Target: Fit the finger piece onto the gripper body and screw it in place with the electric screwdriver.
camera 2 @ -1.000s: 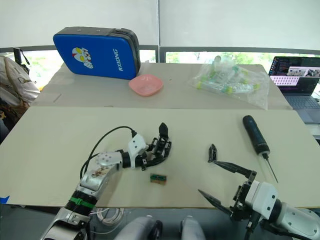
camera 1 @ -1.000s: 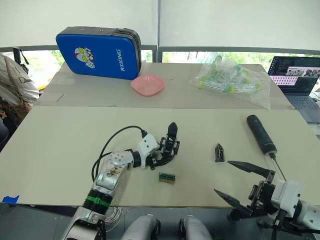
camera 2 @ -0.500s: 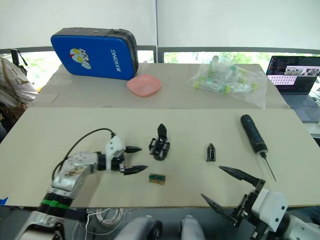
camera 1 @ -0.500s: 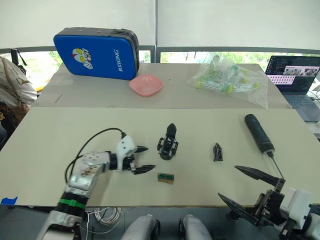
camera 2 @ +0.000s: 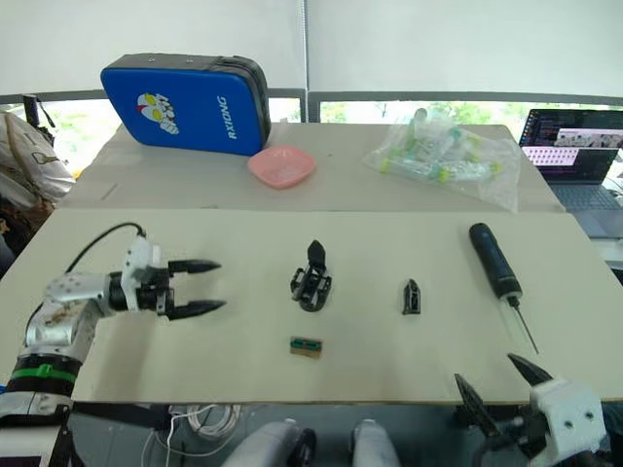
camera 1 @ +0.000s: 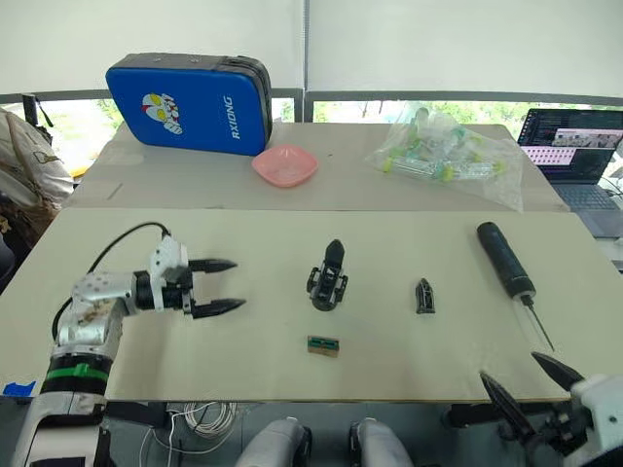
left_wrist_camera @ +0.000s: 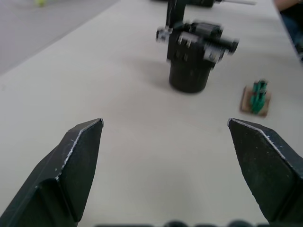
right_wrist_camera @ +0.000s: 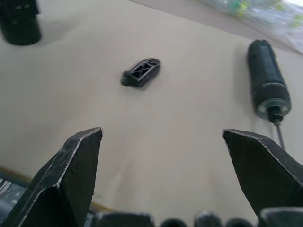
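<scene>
— Where's the finger piece [camera 1: 424, 296]?

— On the table, right of the gripper body [camera 1: 328, 279], long axis running away from me. My right gripper [camera 1: 533, 386] is nearer, jaws wide, empty.

— Left?

— Left gripper [camera 1: 223, 286] wide too, well left.

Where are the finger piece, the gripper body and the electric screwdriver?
finger piece [camera 1: 424, 296], left eye view, middle of the wedge.
gripper body [camera 1: 327, 282], left eye view, blocky middle.
electric screwdriver [camera 1: 505, 259], left eye view, black handle.
</scene>
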Action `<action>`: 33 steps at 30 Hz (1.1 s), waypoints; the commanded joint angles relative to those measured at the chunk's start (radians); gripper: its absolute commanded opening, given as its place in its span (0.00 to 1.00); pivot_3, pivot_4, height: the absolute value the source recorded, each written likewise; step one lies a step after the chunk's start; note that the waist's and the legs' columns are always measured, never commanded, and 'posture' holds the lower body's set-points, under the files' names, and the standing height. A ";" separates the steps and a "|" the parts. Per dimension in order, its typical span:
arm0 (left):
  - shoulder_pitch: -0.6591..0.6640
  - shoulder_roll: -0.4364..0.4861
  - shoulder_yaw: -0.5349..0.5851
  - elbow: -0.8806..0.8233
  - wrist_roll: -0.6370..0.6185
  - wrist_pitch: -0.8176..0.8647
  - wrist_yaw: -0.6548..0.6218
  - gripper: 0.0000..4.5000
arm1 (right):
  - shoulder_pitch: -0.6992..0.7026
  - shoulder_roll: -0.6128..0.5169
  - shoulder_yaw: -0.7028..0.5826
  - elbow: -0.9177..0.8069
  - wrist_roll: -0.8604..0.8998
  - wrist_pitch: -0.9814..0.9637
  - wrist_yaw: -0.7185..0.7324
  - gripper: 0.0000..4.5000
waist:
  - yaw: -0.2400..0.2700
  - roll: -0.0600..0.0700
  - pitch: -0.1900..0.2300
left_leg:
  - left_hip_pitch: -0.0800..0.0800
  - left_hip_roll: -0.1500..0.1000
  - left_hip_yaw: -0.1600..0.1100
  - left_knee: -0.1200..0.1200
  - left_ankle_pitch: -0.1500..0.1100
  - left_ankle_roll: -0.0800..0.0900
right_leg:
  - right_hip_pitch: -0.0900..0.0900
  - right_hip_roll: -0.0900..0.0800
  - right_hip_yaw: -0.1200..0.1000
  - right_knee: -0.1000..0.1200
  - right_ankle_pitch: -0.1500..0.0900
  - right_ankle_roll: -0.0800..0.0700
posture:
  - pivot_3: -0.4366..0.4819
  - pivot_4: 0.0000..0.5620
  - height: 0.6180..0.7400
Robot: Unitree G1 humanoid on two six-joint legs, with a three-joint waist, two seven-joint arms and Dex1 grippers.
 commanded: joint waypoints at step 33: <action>0.121 -0.052 0.032 -0.405 -0.127 0.124 0.157 1.00 | -1.058 0.143 0.315 0.209 0.060 1.358 -0.656 0.88 | -0.019 -0.001 0.000 | -0.011 0.000 0.000 0.001 0.006 -0.009 | -0.011 -0.001 -0.003 -0.001 0.006 -0.004 | 0.48 0.27 1.00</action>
